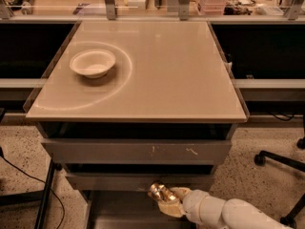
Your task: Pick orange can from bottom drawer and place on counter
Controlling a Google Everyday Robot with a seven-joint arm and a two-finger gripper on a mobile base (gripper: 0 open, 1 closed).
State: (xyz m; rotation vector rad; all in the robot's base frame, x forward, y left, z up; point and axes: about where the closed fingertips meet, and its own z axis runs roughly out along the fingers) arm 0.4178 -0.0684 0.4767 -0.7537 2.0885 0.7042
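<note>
From my one camera view, I see the gripper (165,200) low at the bottom edge of the frame, at the end of the white arm (224,213) that comes in from the lower right. Its pale fingers (170,207) are closed around the orange can (158,191), which shows as a small shiny gold-orange shape with dark patches, poking up and to the left out of the grip. The can is held above the open bottom drawer (121,213), whose plain grey floor lies below and to the left of it, and it sits just in front of the lower edge of the middle drawer front (119,180). Above that is the wider upper drawer front (133,151), grey with a few pale scuffs near its middle. The counter (167,80) spreads across the top of the cabinet, glossy and beige, with a faint ring mark (129,73) curving over its left half. Inside that ring, near the back left, a white bowl (93,63) stands upright, well apart from the can. On the speckled floor I make out a chair base (281,160) at the right and a dark cable (24,175) at the left.
</note>
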